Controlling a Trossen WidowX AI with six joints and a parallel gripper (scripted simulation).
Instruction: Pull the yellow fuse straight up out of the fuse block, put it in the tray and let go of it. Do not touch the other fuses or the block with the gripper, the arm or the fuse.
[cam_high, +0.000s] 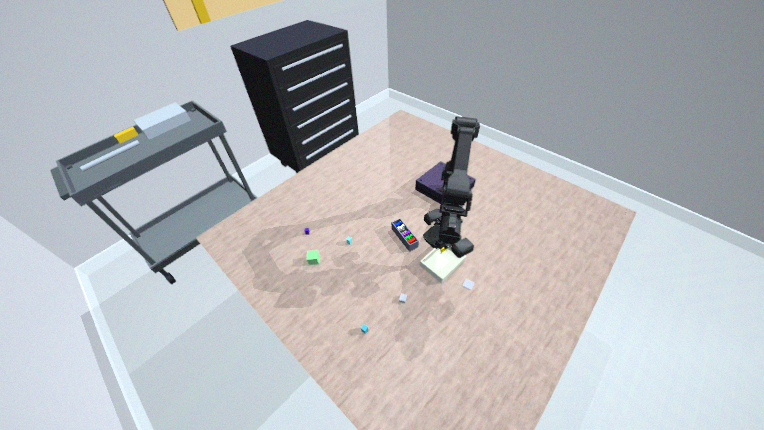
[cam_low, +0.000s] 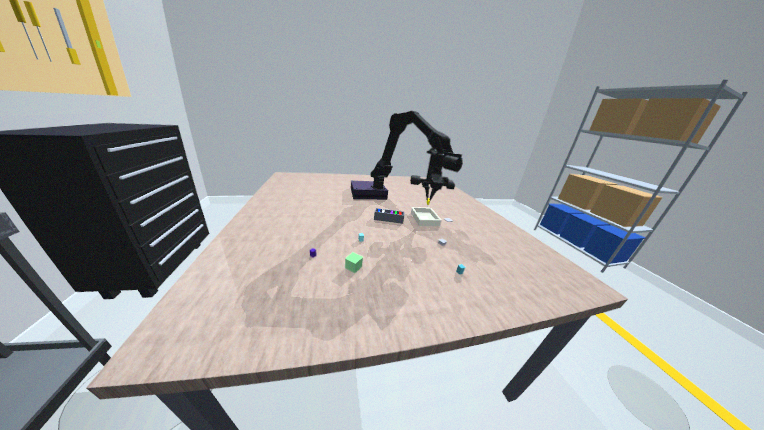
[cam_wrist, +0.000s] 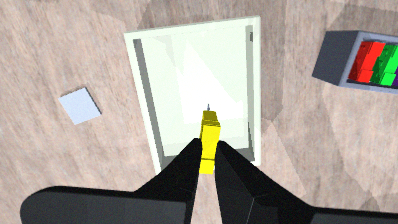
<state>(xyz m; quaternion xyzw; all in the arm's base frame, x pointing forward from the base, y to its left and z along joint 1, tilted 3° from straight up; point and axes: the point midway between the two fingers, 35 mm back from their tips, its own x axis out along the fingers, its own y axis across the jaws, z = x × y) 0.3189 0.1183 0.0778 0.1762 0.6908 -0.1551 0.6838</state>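
Yellow fuse (cam_wrist: 209, 134) sits pinched upright in the nearly closed gripper (cam_wrist: 207, 155), hanging above the pale tray (cam_wrist: 145, 90), seemingly clear of its floor. Off to one side on the surface (cam_wrist: 310, 150) stands the fuse block (cam_wrist: 334, 62).

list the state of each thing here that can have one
gripper: shut on the yellow fuse, above the tray
yellow fuse: out of the block, held, not yet released
tray: nothing lying in it
fuse block: red and green fuses seated
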